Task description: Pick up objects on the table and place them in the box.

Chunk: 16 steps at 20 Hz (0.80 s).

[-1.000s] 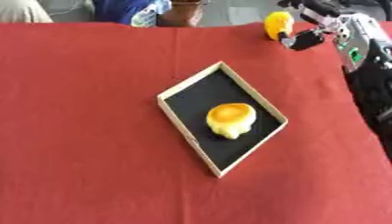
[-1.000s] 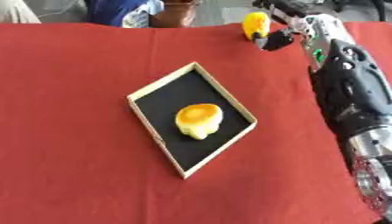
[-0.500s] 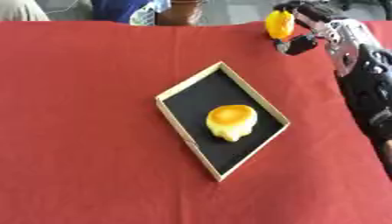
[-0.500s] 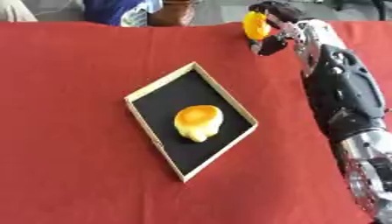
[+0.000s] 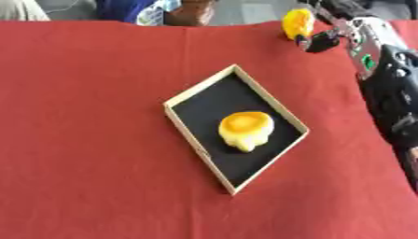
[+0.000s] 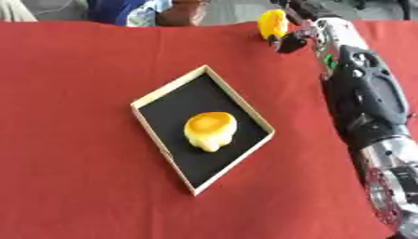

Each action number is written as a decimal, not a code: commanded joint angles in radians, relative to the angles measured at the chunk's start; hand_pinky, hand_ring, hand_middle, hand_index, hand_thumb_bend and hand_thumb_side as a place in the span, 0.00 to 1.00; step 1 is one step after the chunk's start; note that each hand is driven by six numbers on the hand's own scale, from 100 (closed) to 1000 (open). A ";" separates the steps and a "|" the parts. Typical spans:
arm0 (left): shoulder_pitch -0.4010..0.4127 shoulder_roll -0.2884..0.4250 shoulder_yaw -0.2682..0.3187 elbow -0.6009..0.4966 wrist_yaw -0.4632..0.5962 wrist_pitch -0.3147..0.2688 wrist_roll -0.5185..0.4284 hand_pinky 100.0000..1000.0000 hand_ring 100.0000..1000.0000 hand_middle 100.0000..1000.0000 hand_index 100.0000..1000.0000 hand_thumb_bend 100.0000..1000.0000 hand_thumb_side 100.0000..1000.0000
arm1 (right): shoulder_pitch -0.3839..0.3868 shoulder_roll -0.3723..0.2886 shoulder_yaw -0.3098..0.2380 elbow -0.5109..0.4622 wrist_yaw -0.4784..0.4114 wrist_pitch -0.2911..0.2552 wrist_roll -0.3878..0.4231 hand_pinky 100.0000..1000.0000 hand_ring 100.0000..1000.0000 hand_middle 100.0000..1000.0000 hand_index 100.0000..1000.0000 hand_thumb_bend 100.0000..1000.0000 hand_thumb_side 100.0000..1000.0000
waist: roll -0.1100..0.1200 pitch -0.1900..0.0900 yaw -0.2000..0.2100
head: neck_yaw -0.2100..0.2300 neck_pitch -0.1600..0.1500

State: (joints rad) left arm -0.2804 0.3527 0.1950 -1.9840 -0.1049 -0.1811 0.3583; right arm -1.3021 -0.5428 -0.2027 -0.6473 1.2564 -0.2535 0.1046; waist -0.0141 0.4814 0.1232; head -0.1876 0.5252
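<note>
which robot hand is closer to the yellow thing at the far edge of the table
The right. The right robot hand is at the yellow object near the table's far right edge, fingers against it. The left robot hand shows in neither view, so its position cannot be told.

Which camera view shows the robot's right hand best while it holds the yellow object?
The right eye view: the right hand shows curled round the yellow object, with the whole forearm below it. The left eye view shows the same grip nearer the frame's edge, the arm partly cut off.
</note>
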 commanded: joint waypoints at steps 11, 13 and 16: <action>-0.019 0.024 0.002 -0.016 0.009 -0.003 -0.011 0.87 0.83 0.62 0.76 0.00 0.64 | -0.045 -0.034 -0.019 -0.021 0.035 0.060 0.011 0.89 1.00 0.91 0.98 0.18 0.06 | -0.008 0.000 0.015 | -0.021 -0.038; -0.020 0.024 0.003 -0.016 0.010 -0.003 -0.010 0.87 0.83 0.62 0.76 0.00 0.64 | -0.045 -0.034 -0.022 -0.012 0.057 0.068 0.013 0.89 1.00 0.91 0.98 0.16 0.09 | -0.008 0.004 0.019 | -0.024 -0.043; -0.019 0.023 0.002 -0.016 0.011 -0.002 -0.011 0.87 0.83 0.62 0.76 0.00 0.64 | -0.046 -0.035 -0.027 -0.007 0.076 0.077 0.013 0.89 1.00 0.91 0.98 0.18 0.08 | -0.009 0.008 0.020 | -0.025 -0.044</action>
State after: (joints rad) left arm -0.2909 0.3527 0.1946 -1.9840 -0.0983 -0.1819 0.3505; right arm -1.3203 -0.5488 -0.2222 -0.6463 1.3175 -0.1826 0.1192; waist -0.0254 0.5116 0.1426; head -0.2086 0.4971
